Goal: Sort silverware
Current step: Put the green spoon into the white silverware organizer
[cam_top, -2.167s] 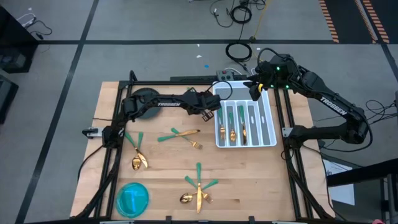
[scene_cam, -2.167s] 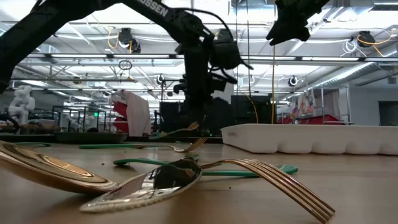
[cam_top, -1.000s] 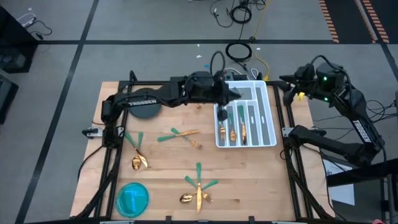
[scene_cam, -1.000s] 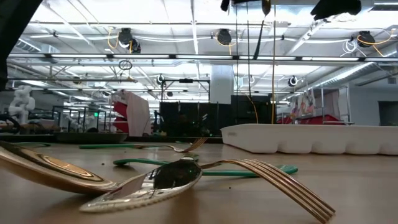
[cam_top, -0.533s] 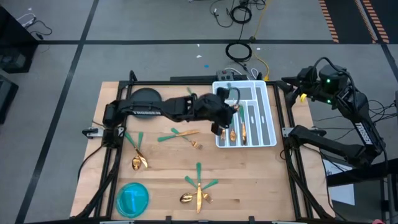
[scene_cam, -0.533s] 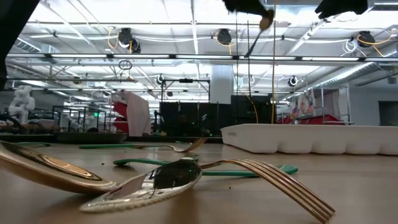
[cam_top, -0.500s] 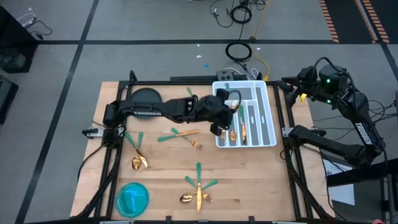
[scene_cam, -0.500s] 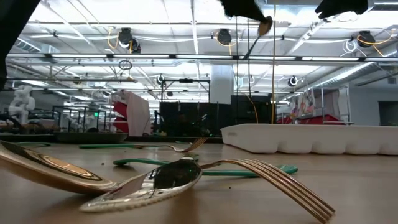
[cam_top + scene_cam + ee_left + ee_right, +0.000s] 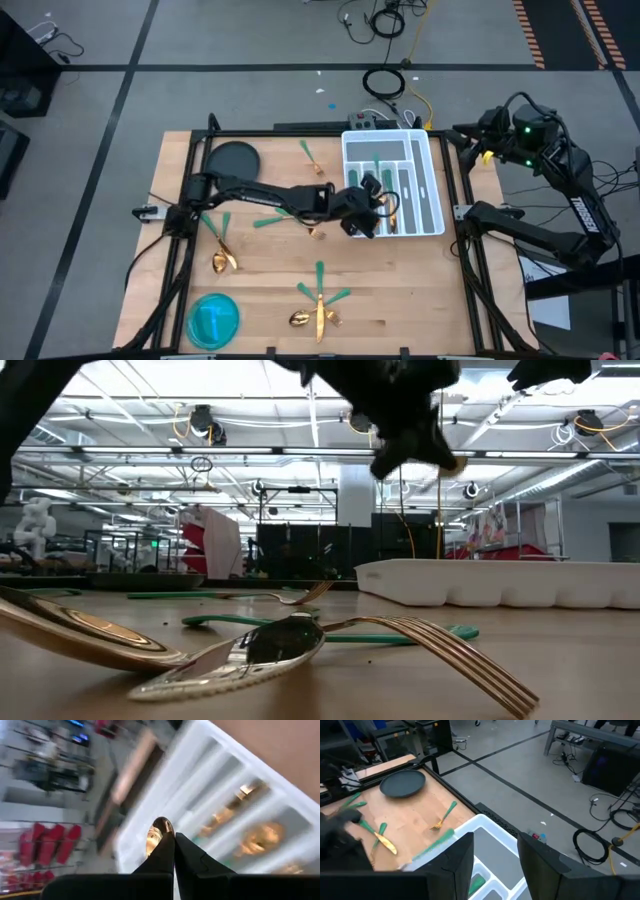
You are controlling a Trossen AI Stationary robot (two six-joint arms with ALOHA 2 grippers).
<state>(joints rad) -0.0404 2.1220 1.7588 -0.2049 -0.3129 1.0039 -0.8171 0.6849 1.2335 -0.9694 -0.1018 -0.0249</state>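
The left gripper (image 9: 372, 203) hovers over the white tray's (image 9: 430, 160) near left corner, jaws pressed tight on a gold-headed utensil (image 9: 157, 834). The right gripper (image 9: 492, 865) waits beyond the table's far right edge, jaws partly spread, holding nothing.

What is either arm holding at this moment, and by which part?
The left gripper is shut on a gold-headed piece of silverware over the white tray, gripped near its head. The right gripper, parked off the table's edge, holds nothing.
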